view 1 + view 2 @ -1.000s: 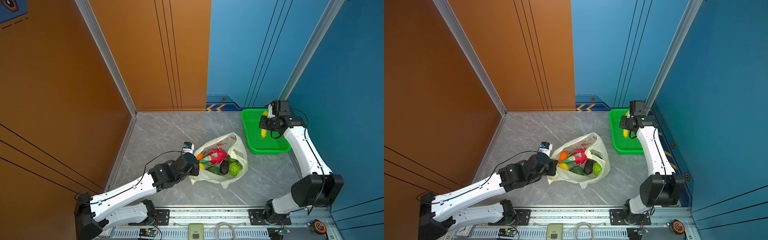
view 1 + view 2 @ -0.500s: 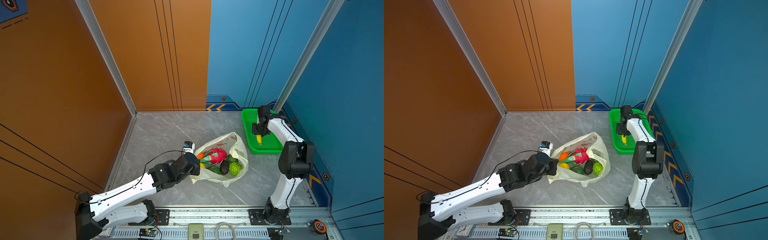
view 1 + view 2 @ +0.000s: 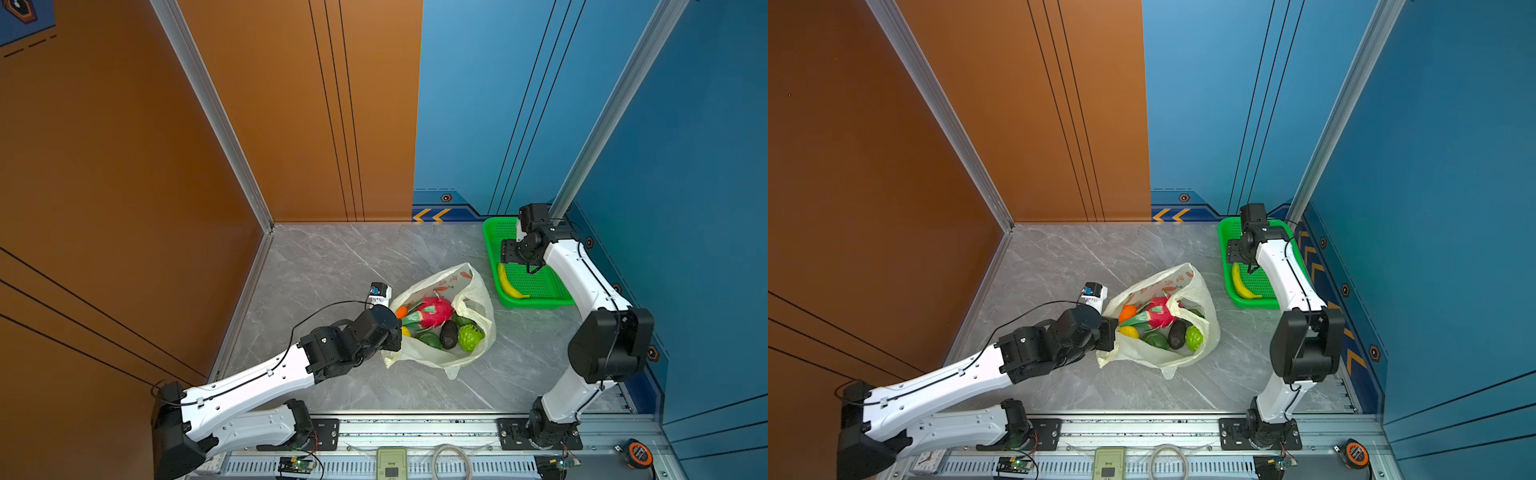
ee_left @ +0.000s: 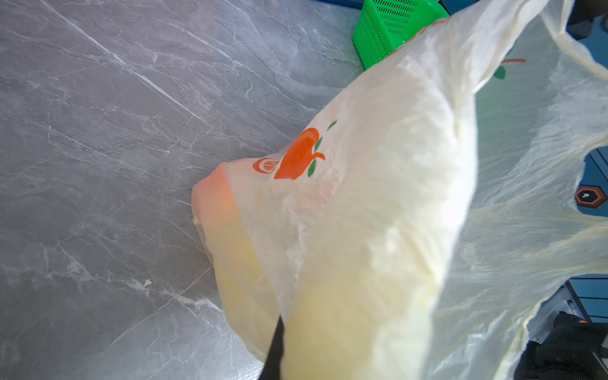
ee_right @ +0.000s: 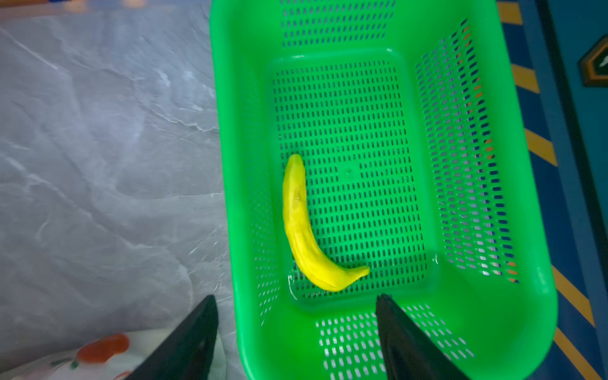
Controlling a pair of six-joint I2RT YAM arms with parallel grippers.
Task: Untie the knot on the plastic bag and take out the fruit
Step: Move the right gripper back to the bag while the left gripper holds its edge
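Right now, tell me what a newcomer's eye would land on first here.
The open plastic bag in the middle, showing a pink dragon fruit inside, its rim pinched by the left gripper. Next, the yellow banana lying alone in the green basket at the far right, the right gripper open above it.

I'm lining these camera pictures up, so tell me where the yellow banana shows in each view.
In a top view: banana lies in the green basket, along its left wall.
In a top view: banana at the same spot.
Left wrist: not in it; only a green basket corner shows.
Right wrist: banana on the green basket floor.
Shared landmark: the green basket.
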